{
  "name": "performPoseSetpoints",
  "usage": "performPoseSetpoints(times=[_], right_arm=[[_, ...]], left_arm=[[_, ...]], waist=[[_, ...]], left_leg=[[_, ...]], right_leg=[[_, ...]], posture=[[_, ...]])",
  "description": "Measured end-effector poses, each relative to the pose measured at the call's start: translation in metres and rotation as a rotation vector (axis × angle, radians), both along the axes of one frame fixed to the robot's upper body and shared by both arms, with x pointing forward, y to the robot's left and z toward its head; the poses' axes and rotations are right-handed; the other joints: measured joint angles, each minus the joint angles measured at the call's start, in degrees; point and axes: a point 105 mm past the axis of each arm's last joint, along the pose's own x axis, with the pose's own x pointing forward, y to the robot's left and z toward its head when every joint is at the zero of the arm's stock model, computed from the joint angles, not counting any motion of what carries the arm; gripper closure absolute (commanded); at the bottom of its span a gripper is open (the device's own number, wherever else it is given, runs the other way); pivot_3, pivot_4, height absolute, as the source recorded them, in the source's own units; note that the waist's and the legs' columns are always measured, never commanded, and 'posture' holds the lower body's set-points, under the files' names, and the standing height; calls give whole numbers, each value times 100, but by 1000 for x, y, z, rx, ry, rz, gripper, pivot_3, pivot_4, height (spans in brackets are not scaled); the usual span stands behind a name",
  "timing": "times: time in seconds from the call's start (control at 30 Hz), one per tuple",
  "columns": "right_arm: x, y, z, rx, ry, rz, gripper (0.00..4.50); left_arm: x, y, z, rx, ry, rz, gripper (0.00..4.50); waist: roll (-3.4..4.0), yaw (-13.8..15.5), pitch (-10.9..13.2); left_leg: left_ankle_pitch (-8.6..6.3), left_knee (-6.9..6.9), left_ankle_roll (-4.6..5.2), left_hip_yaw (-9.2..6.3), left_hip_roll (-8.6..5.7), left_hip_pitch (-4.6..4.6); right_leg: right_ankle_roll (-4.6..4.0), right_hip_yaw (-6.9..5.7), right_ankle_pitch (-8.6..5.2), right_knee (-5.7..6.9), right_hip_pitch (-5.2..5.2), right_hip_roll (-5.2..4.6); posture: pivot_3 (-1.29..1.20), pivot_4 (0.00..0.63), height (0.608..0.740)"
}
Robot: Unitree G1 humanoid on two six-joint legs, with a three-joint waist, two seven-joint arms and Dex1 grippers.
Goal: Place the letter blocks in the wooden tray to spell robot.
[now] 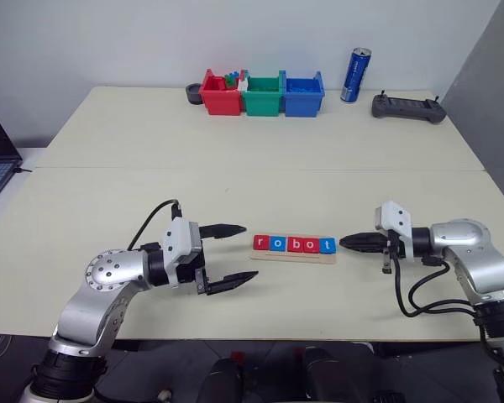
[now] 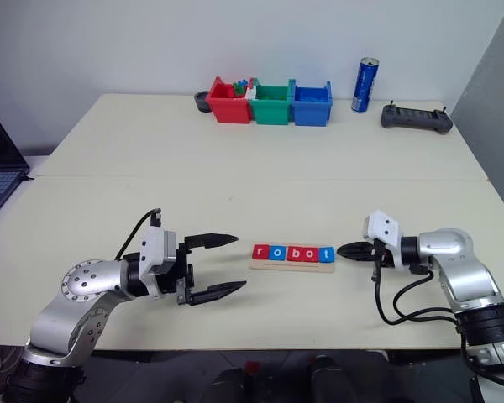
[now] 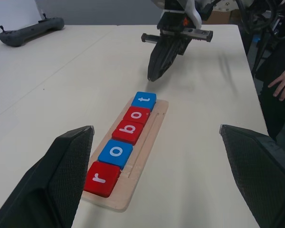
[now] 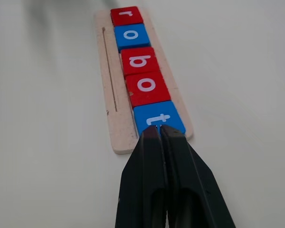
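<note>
Letter blocks (image 1: 293,244), 5 flat red and blue square tiles, sit in a row on the pale wooden tray (image 1: 293,255) near the cream table's (image 1: 252,143) front edge, reading "robot". Left gripper (image 1: 235,255) spread wide, just left of the tray. Right gripper (image 1: 346,243) clenched, empty, tips beside the "t" end. Bare tabletop behind the tray.

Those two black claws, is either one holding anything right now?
No. The left gripper is open with nothing between its fingers. The right gripper is shut on nothing, just off the tray's t end. All five letter blocks lie in the wooden tray.
</note>
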Motion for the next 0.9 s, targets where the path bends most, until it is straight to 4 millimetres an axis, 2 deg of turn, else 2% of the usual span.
performPoseSetpoints(times=[0.27,0.9], right_arm=[[1,-3,-12,-14,22,-6,4457],[8,10,-9,11,8,13,4457]], left_arm=[[-3,2,-7,0,28,13,0],[-4,2,-6,1,23,15,0]], waist=[[0,0,0],[0,-1,0]], left_leg=[[0,0,0,-1,0,0],[0,0,0,-1,0,0]], right_leg=[[0,0,0,0,0,0],[0,0,0,0,0,0]], posture=[[0,150,740],[0,150,740]])
